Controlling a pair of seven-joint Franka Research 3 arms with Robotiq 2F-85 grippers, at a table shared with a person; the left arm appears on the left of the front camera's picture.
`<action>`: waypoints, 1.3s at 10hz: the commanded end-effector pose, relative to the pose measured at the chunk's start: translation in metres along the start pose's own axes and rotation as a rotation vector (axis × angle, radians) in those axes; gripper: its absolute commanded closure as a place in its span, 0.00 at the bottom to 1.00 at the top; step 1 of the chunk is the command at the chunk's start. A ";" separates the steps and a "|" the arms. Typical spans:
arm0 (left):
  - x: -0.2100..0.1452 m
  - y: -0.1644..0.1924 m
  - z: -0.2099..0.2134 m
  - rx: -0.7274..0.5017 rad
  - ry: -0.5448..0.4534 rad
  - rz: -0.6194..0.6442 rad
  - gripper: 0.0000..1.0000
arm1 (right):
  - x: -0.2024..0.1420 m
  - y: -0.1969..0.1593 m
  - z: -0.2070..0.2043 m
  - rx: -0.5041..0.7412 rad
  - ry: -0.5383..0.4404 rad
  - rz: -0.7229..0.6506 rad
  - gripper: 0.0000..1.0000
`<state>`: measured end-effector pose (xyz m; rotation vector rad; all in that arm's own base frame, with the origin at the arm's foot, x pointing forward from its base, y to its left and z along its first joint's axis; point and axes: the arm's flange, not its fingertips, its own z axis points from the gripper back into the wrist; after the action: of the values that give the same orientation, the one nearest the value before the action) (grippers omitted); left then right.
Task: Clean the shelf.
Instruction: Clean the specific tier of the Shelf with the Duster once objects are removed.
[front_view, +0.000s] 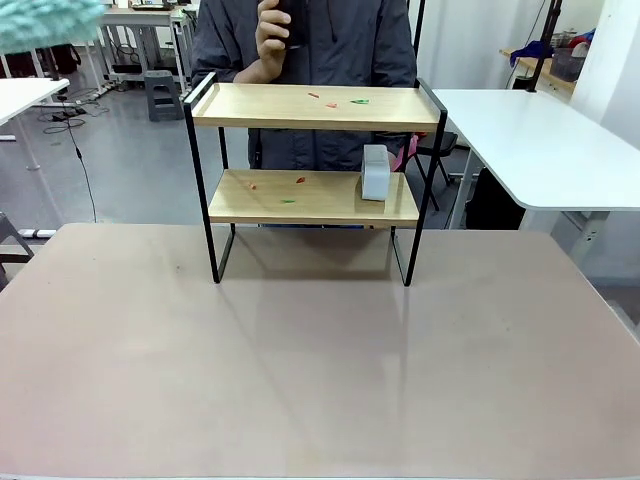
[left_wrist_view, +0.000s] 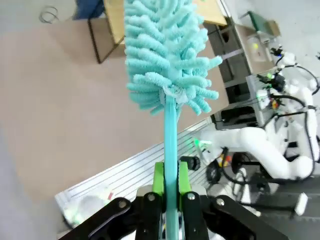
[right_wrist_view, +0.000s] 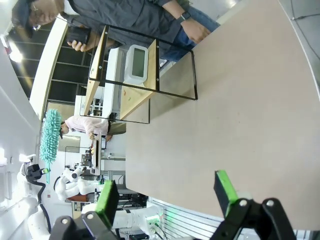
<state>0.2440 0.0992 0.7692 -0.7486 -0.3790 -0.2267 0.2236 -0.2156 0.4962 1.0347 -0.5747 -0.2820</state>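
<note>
We see the shelf (front_view: 315, 106) on the table (front_view: 320, 380) toward its far edge, about centred, a person (front_view: 345, 45) just behind it. At the right end of the lower board (front_view: 300, 207) sits what may be a small container (front_view: 375, 172); scraps (front_view: 358, 101) lie on both boards. The duster (front_view: 45, 22) hangs high at left.

The shelf (front_view: 310, 105) has pale wooden boards in a thin black frame, flecked with small red and green scraps (front_view: 357, 101). On its lower board, right, sits a whitish-grey box (front_view: 375, 172) — possibly translucent. The duster (left_wrist_view: 165, 55) is turquoise throughout — fluffy head and handle. The table (front_view: 300, 380) is dull beige. The black left gripper (left_wrist_view: 170, 172) has bright green pads (left_wrist_view: 158, 180).
</note>
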 end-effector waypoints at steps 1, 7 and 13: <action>0.017 -0.032 -0.055 0.028 -0.043 0.049 0.88 | 0.002 0.001 -0.001 0.017 -0.012 0.027 0.00; 0.026 -0.064 -0.094 0.075 -0.029 0.008 0.88 | 0.002 0.001 -0.001 0.017 -0.012 0.027 0.00; 0.092 -0.096 -0.181 0.245 -0.063 -0.047 0.88 | 0.002 0.001 -0.001 0.017 -0.012 0.027 0.00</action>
<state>0.3224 -0.0908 0.7422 -0.5551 -0.4706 -0.2450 0.2240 -0.2151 0.4965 1.0341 -0.5753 -0.2807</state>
